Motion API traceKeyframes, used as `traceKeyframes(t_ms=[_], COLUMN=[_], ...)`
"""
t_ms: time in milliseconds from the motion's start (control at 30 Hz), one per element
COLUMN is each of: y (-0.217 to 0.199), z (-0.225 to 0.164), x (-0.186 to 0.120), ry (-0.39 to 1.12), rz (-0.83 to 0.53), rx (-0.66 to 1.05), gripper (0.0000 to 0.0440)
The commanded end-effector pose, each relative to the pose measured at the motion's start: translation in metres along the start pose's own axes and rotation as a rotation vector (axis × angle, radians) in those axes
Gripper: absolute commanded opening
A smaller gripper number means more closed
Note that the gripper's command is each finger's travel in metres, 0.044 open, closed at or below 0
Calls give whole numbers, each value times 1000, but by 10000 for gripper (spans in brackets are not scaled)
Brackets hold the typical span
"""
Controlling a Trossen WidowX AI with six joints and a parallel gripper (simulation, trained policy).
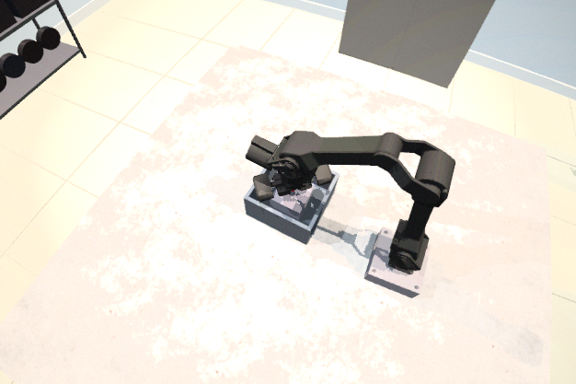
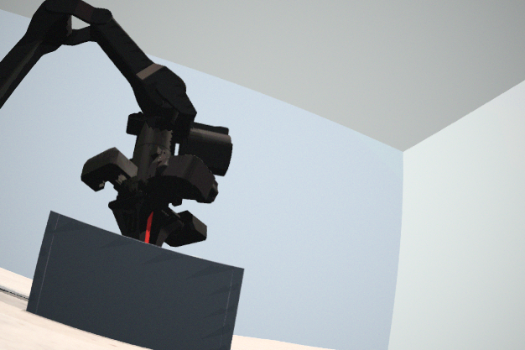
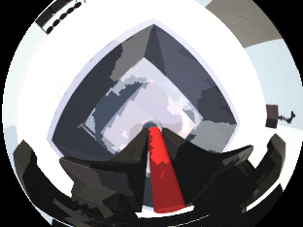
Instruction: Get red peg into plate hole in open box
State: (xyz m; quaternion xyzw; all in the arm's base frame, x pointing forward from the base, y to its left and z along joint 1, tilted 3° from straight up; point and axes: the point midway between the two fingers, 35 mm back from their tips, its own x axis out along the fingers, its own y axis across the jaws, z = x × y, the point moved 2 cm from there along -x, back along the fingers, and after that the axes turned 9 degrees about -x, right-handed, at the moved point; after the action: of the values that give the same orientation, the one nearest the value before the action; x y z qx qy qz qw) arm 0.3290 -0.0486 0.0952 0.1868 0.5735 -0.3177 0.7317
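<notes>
The red peg (image 1: 293,191) (image 2: 148,227) (image 3: 165,181) is held about upright between the fingers. My gripper (image 2: 148,238) (image 3: 154,133) is shut on it, with the fingertips reaching down into the open box. The dark blue-grey box (image 1: 276,221) (image 2: 135,290) (image 3: 194,78) stands on the floor mat. The pale plate (image 1: 293,205) (image 3: 138,109) is at its bottom. In the wrist view the peg's far end lines up with the grey rim of the hole, which the peg and fingers partly hide. Whether the tip is above or inside the hole I cannot tell.
The box walls surround the fingertips on all sides. The arm's base (image 1: 395,279) stands to the right of the box in the top view. A tall grey cabinet (image 1: 419,11) and a rack (image 1: 41,63) stand far off near the walls.
</notes>
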Motion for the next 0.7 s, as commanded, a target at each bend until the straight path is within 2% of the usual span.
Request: traceKeyframes(t_ms=[0,200,333,667], y=[0,0,1,24], z=[-2,-2,7,44], x=[12,26,25,11], ry=[31,73,73,44], rz=[13,26,37,164], rx=[-43,-77,-100,-87], gripper=[16,149,168,424])
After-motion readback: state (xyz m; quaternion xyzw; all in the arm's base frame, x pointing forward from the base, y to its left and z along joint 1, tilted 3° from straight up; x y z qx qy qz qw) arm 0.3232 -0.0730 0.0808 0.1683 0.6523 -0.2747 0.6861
